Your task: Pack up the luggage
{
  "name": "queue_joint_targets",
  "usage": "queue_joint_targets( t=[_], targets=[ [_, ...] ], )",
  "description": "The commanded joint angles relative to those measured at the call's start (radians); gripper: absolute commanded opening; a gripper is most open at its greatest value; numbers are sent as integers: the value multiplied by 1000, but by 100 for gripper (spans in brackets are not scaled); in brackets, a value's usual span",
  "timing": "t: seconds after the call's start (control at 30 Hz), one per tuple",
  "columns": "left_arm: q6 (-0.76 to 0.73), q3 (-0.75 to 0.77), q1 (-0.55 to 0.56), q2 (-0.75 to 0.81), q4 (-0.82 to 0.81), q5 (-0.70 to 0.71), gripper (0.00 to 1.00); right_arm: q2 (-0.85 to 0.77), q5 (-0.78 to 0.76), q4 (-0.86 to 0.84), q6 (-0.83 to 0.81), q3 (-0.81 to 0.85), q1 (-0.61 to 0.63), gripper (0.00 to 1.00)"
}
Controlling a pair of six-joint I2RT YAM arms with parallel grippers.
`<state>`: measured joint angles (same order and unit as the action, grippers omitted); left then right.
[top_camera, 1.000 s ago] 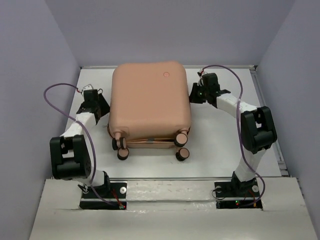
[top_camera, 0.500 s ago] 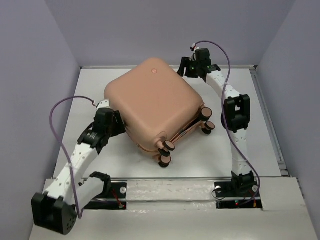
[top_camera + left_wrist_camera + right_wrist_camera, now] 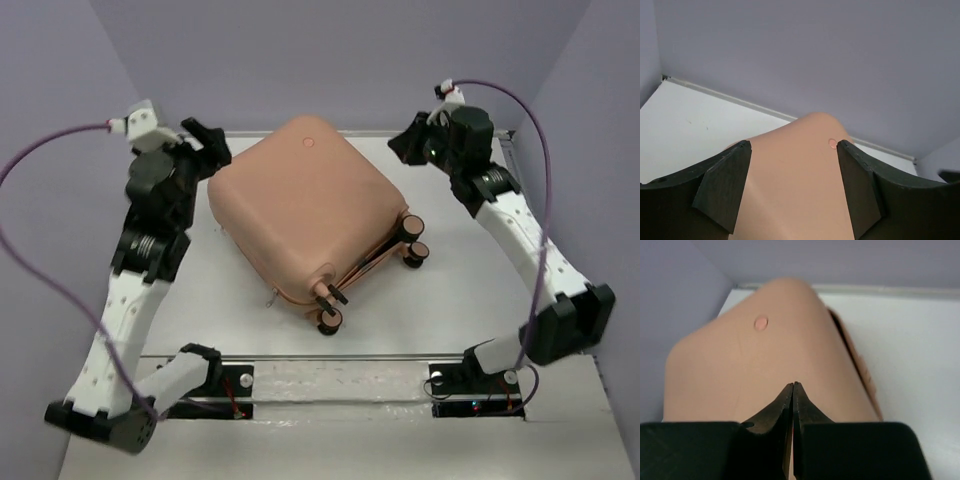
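White table [image 3: 480, 290], lavender walls [image 3: 330, 60] on three sides. The luggage [image 3: 305, 215] lay flat mid-table, shell up, turned diagonally. Its wheels [image 3: 415, 240] faced near-right, so the long axis ran from far-left to near-right. Its round badge [image 3: 308, 140] sat at the far corner.

The left gripper [image 3: 210, 148] was raised just off the left side and pointed in over the shell. In the left wrist view its fingers [image 3: 725, 185] were spread wide, with the shell and the badge framed between them. I couldn't tell whether they touched it.

The right gripper [image 3: 405, 145] was raised off the right side, with a strip of table between it and the case in the top view. Its fingers [image 3: 775, 407] were pressed tip to tip with nothing between them, aimed down the shell toward the badge.

The key relation: the grippers were raised to the left and right, and the case lay between them and ahead of each. The wheel end and the visible seam along the near-right edge faced toward the bases. The left looked nearer to the shell.

My read is that the case was closed or nearly closed, with a dark line along the seam by the wheels. Opening it would mean reaching that seam, and the right arm looked better placed to come round to it.
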<state>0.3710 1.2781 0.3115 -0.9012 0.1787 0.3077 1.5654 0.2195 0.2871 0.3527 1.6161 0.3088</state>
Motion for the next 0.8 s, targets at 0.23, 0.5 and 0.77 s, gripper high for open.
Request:
queue_joint_targets(
  t=[0.23,0.5,0.77],
  targets=[
    [65,413,-304,-709,-12,-459,82,-635,4,-146,95,-860,294,7],
    [-52,852,-353,-1194,222,-613,84,-685,9,-63,114,-1029,294,7],
    [-38,756,-348,-1318,130,-743,84,-470,-113,-175,109,-958,294,7]
  ],
)
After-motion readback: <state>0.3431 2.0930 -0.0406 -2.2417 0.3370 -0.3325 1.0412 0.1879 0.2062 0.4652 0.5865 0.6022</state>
